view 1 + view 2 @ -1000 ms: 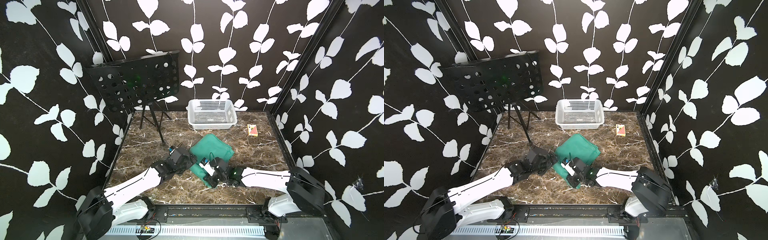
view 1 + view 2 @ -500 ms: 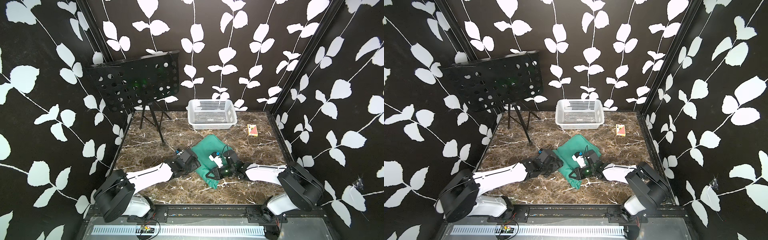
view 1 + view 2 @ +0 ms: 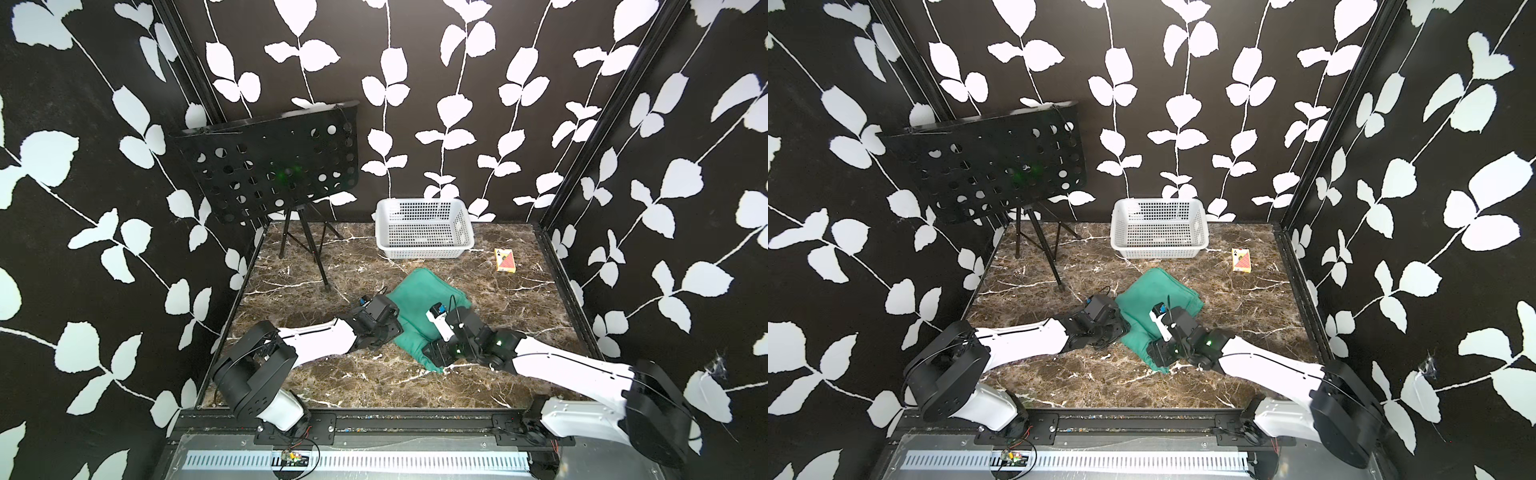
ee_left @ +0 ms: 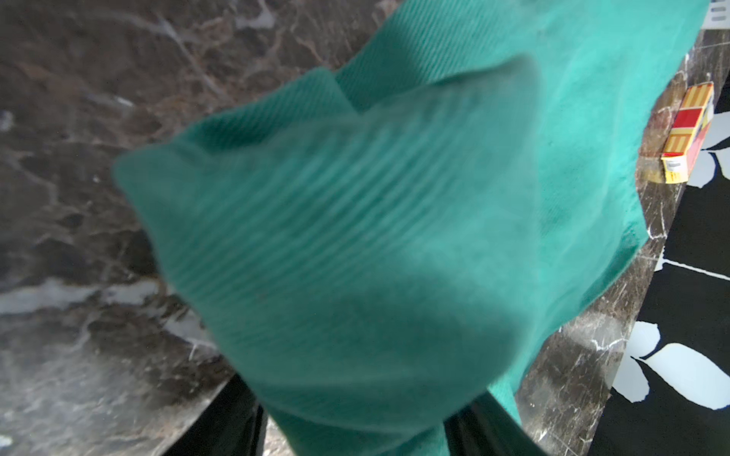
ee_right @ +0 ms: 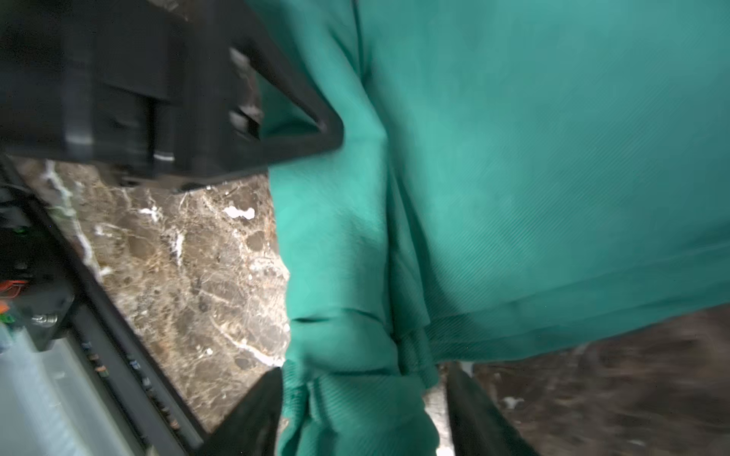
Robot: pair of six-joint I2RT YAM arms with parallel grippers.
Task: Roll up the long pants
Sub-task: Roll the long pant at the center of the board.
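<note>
The long pants (image 3: 419,291) lie as a folded teal bundle mid-table, seen in both top views (image 3: 1154,291). My left gripper (image 3: 392,332) is at the bundle's left edge. In the left wrist view a thick fold of the pants (image 4: 355,237) fills the gap between its jaws (image 4: 351,418) and touches both fingers. My right gripper (image 3: 432,355) is at the bundle's near end. In the right wrist view its jaws (image 5: 363,406) stand open astride a bunched end of the pants (image 5: 513,158), with marble showing beside one finger.
A white basket (image 3: 424,228) stands at the back wall. At the back left is a black perforated music stand (image 3: 270,166) whose tripod leg (image 3: 316,257) reaches toward the pants. A small red-and-yellow card box (image 3: 505,261) lies at the back right.
My left arm moved right to the pants' left edge and its jaws narrowed onto the cloth. My right gripper, shut on the cloth before, has opened and dropped to the near end.
</note>
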